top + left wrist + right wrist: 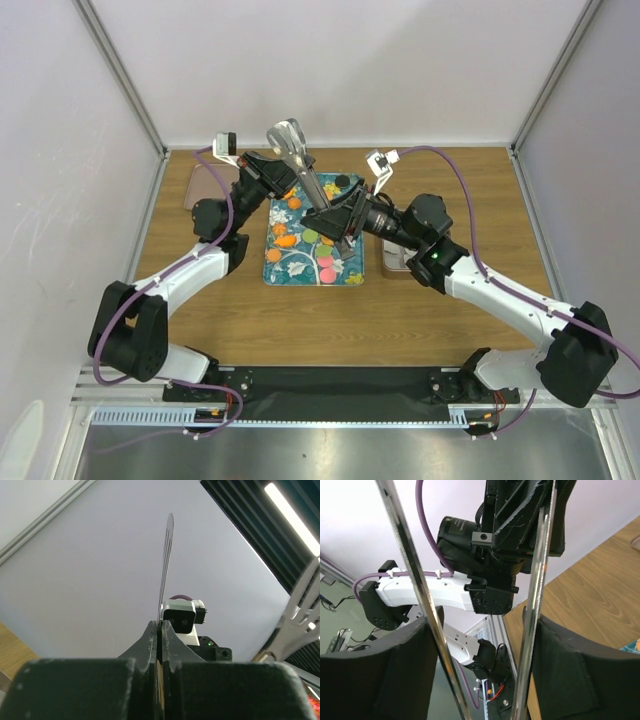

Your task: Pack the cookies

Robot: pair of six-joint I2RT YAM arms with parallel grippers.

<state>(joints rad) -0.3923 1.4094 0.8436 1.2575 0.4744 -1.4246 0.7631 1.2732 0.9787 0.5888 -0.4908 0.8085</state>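
I'm looking into a lab test cell: white panels [330,60] framed by aluminium rails [120,75] enclose a wooden counter [300,320], with two robot arms bolted along its near edge.

Teal tray [283,268] on wooden table [300,320]

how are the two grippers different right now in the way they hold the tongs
The left gripper is pinched shut on one end of the metal tongs, its fingers pressed together; the right gripper stands wide, its fingers outside the two tong arms. The left points up and away, the right reaches over the teal tray. Both meet at the tongs.
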